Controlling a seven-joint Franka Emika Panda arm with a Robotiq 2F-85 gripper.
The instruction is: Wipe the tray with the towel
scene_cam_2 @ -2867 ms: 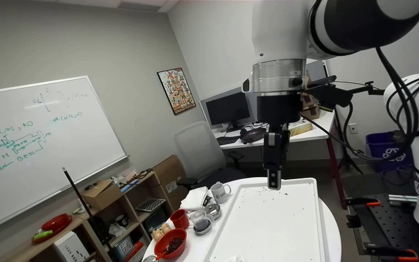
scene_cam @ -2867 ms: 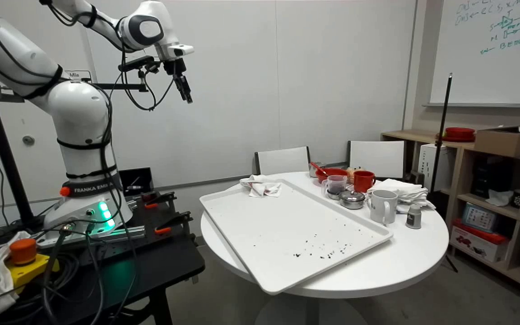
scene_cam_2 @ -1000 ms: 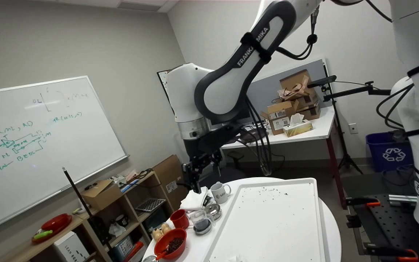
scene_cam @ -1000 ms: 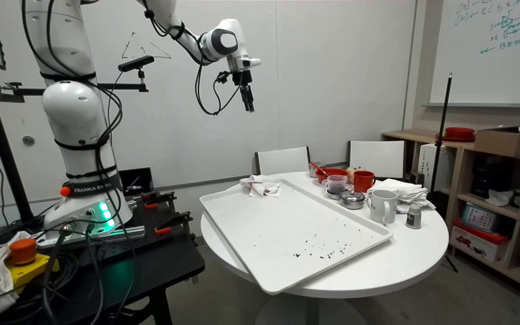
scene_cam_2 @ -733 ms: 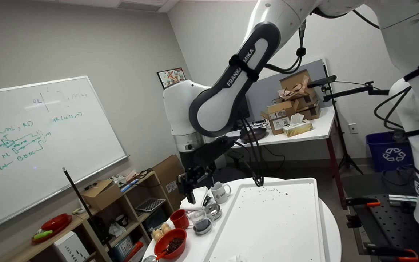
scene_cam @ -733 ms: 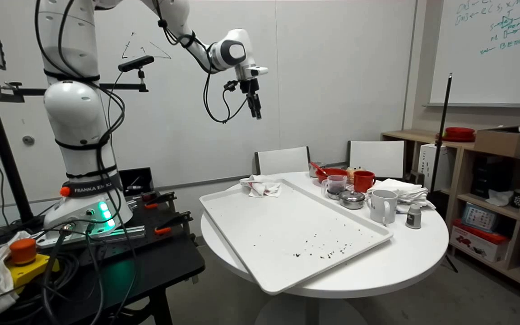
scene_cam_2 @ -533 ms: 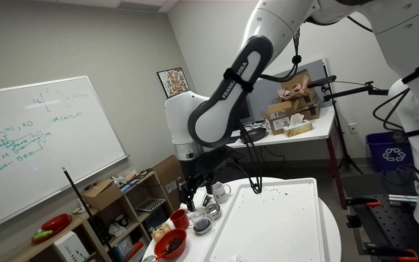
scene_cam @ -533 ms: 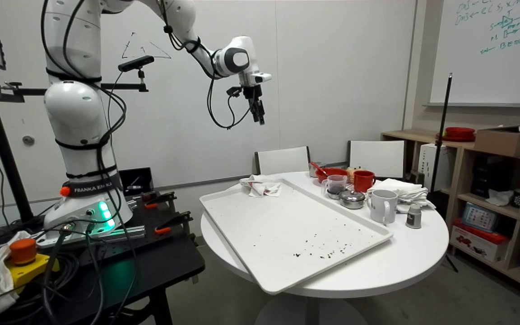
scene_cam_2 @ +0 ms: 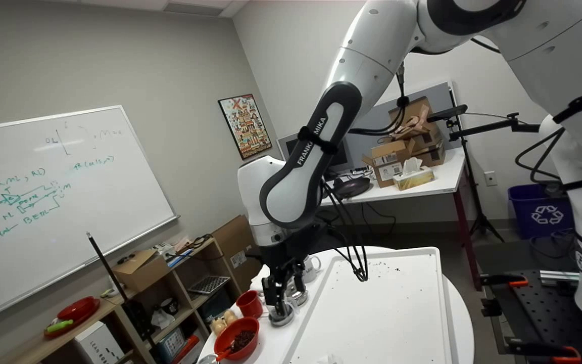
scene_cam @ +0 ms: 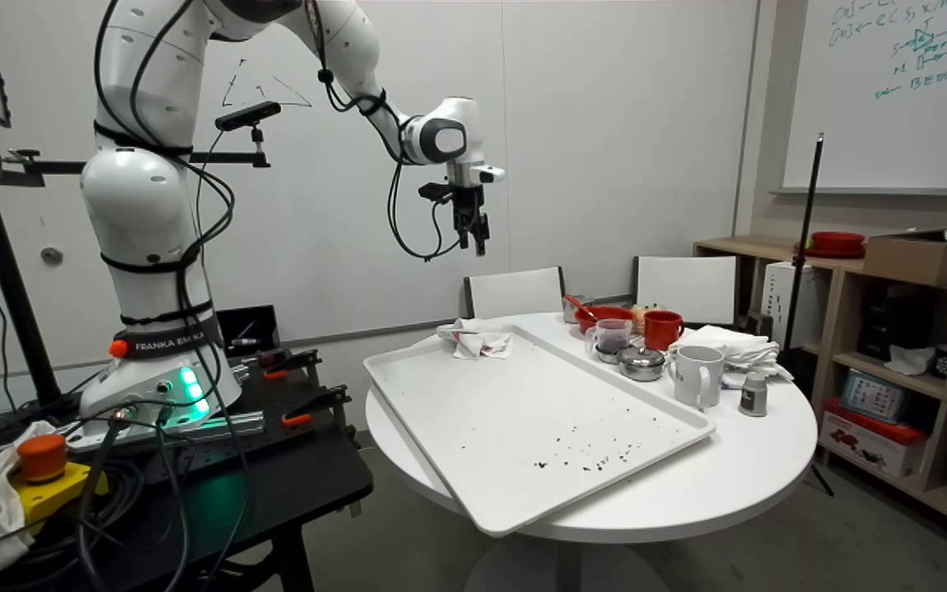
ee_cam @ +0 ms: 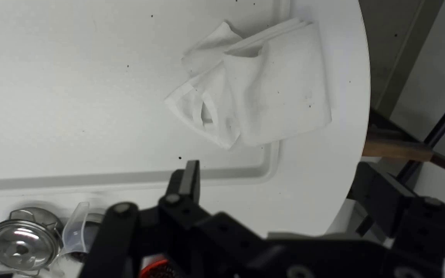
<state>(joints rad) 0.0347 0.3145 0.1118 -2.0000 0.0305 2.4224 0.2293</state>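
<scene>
While the towel lies below | pincer spread wide | in mid-air

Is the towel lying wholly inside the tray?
No: in the wrist view, the towel lies partly in the tray and partly beyond its rim, over the table.

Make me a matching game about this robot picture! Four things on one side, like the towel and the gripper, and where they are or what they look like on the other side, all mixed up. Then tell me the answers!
Things:
1. towel
2. tray
3. gripper
4. bowl

Places and looks:
A. open, up in the air
B. red, with dark pieces inside
C. lying partly on the tray, partly off it
D. wide and flat, with dark crumbs scattered on it

Right pairs: 1-C, 2-D, 3-A, 4-B
</scene>
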